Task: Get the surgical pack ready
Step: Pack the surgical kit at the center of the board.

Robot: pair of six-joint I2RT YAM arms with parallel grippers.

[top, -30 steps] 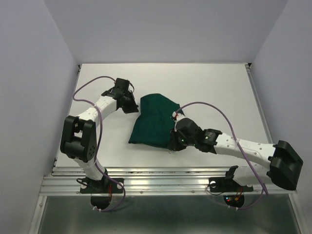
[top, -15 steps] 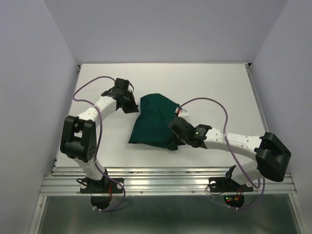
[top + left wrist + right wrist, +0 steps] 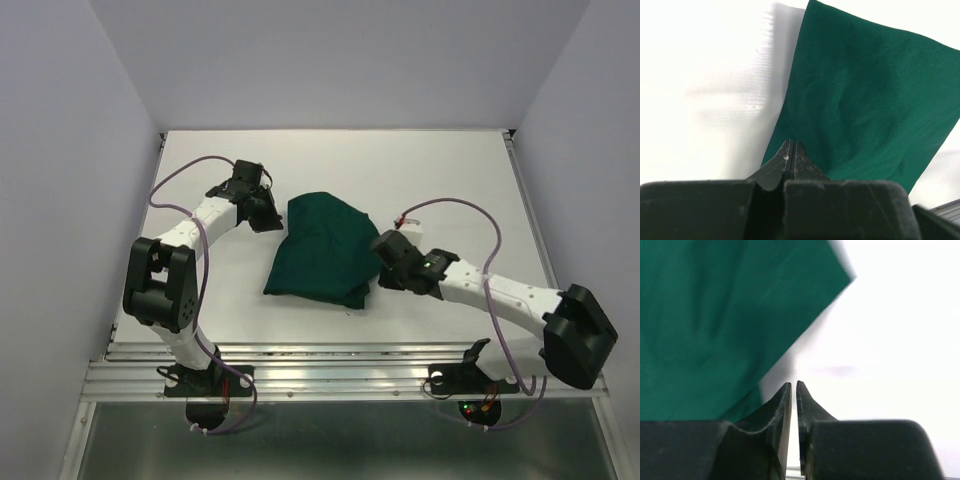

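- right end effector [image 3: 792,385]: nearest to the arm bases, just beside the right, near corner of the dark green cloth drape [image 3: 322,250]; its jaws are almost together with a thin slit between them, and nothing is in the slit; only bare white table [image 3: 450,180] shows through it
- dark green cloth drape: lies in the middle of the table, folded over into a rough, slightly humped bundle with a few soft creases; it is between the two end effectors
- left end effector [image 3: 791,144]: at the far left corner of the drape, jaws pressed tight together, tips at the cloth's edge; i cannot tell whether a pinch of fabric is caught between them
- progress, as a judgement: the drape looks already folded over, so the wrapping seems well along; what is left is likely tucking or squaring the corners; whether anything lies inside the bundle is hidden
- count: one drape, two arms, two end effectors; no steel tray, scissors, forceps, gauze pad or sealed packet shows in any view
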